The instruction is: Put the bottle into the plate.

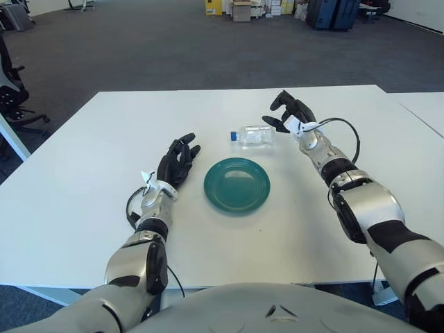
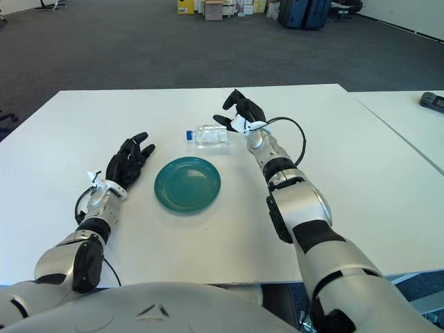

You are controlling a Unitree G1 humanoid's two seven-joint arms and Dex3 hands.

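Observation:
A clear plastic bottle with a blue cap lies on its side on the white table, just beyond the teal plate. My right hand is raised a little above and to the right of the bottle's base, fingers spread, holding nothing. My left hand shows left of the plate, fingers extended and empty.
The table's far edge runs behind the bottle, with dark carpet beyond. A second white table adjoins on the right. Office chairs stand at the far left; boxes and cases sit at the far end of the room.

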